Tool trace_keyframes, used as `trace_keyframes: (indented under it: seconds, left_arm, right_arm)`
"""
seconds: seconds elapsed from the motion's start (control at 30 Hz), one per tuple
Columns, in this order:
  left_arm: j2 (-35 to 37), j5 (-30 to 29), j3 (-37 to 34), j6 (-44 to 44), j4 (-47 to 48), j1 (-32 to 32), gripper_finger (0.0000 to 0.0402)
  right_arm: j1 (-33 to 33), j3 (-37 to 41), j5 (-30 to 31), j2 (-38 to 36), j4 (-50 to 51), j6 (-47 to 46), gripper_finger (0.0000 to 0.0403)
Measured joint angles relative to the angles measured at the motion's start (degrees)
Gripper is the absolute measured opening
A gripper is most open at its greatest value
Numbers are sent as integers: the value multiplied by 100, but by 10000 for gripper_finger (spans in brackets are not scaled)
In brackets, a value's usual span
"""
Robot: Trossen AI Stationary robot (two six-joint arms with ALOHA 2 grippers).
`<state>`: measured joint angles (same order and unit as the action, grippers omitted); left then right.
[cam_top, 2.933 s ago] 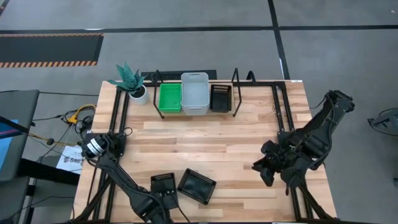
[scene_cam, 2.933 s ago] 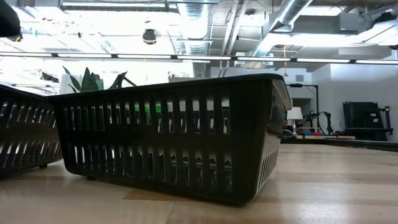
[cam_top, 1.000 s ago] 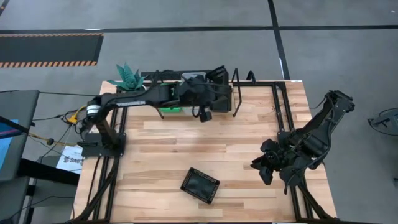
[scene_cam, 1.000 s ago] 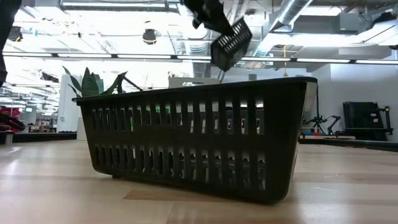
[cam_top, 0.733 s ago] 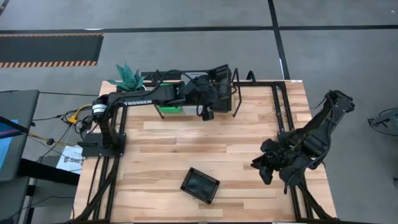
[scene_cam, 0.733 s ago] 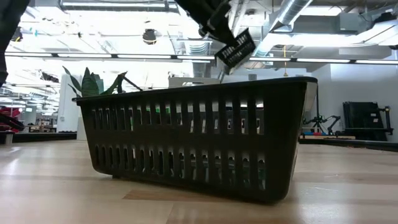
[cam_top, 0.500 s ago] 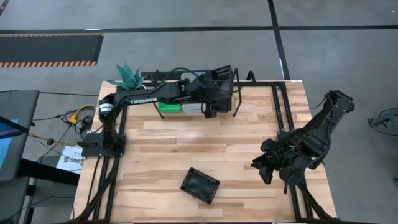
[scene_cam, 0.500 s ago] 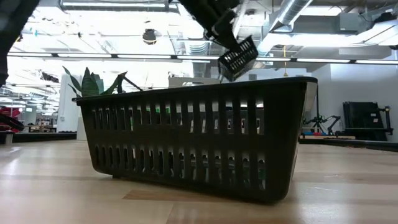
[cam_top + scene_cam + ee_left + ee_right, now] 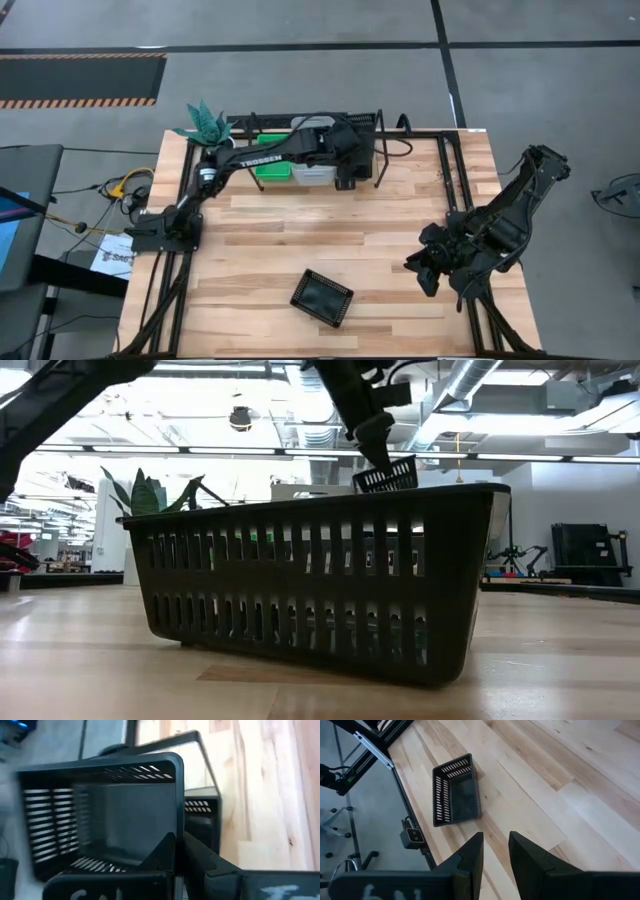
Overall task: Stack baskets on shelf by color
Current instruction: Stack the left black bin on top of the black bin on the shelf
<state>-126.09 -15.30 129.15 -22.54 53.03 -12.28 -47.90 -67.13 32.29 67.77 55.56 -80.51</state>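
Note:
My left gripper point(image 9: 348, 152) is over the right end of the shelf point(image 9: 380, 160), shut on a black basket point(image 9: 358, 132). In the low view only a corner of this basket point(image 9: 388, 478) shows. Right under it on the shelf sits another black basket point(image 9: 202, 820). Beside that stand a white basket point(image 9: 314, 172) and a green basket point(image 9: 270, 170), both partly hidden by my arm. A third black basket point(image 9: 322, 297) rests flat on the tabletop near the front edge. My right gripper point(image 9: 495, 851) hangs open at the table's right side and holds nothing. My left gripper pinches the rim of one wall point(image 9: 178, 815) of the black basket, with one finger point(image 9: 161, 854) inside the basket and the other outside. The fingers slant down from above. The basket is lifted, opening up, just above the black basket on the shelf.
A potted plant point(image 9: 208, 128) stands at the shelf's left end. The shelf's upright wire loops point(image 9: 402, 124) rise close beside the held basket. In the low view the basket on the table point(image 9: 320, 590) blocks most of the shelf. Bare wood lies in the table's middle point(image 9: 330, 230).
My left gripper has carried the black basket toward the table's right and far edges and lifted it above the black basket on the shelf. The held basket has come from tilted to nearly level. My right arm has kept still.

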Motion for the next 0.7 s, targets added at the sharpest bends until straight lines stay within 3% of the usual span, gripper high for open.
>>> trace_keyframes:
  seconds: [0.7]
  left_arm:
    - [-158,367,-19,102,131,-128,0]
  right_arm:
    - [4,0,64,0,-59,-199,118]
